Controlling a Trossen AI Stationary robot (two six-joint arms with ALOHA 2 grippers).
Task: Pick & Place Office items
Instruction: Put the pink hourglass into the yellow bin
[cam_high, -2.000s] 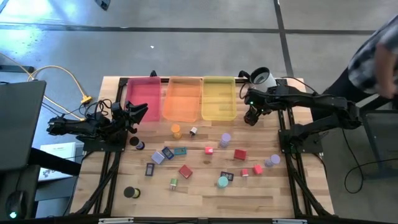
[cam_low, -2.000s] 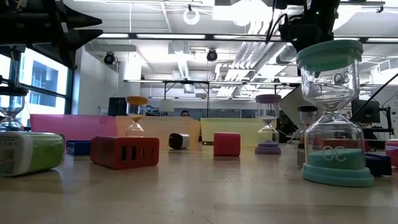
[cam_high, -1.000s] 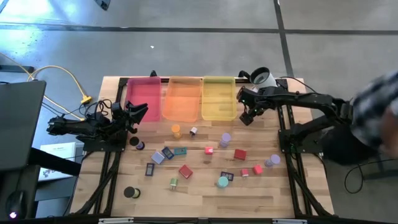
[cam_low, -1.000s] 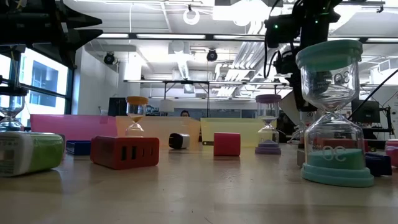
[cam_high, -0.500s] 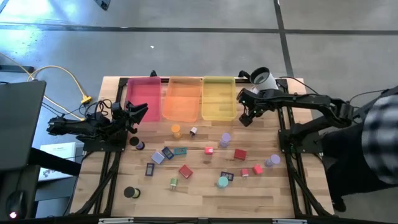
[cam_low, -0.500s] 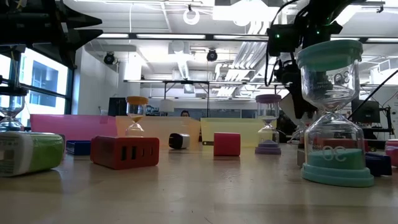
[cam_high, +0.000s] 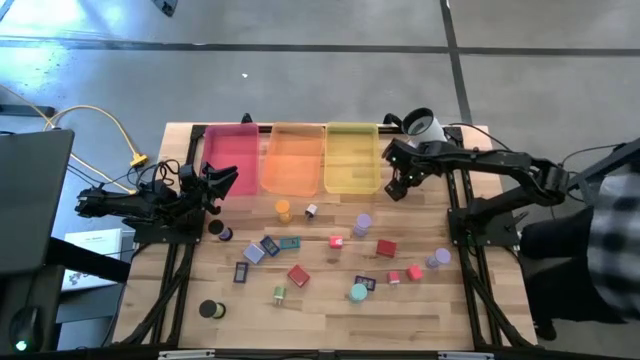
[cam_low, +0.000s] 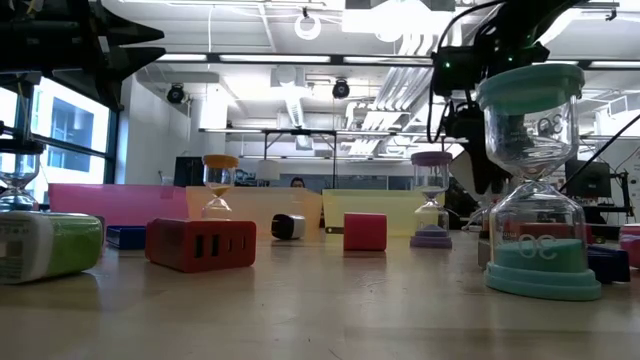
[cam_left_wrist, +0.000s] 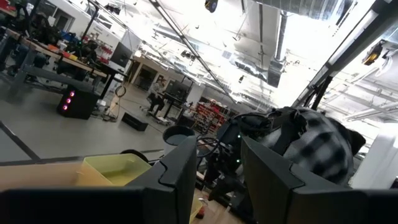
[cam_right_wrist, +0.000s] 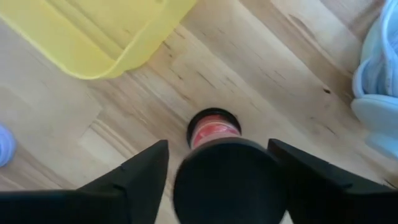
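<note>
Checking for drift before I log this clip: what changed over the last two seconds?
The right gripper shifted slightly toward the yellow tray and now hangs over a black-capped hourglass with red sand, fingers open around it. A person at the table's right edge moved along it. The left gripper and the scattered items stayed put.

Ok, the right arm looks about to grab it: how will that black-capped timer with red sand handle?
Likely tippy: the black-capped timer stands upright between the right gripper's open fingers, so a one-sided nudge could topple it. Once down, its round caps would probably roll. The see-through middle may be fragile.
</note>
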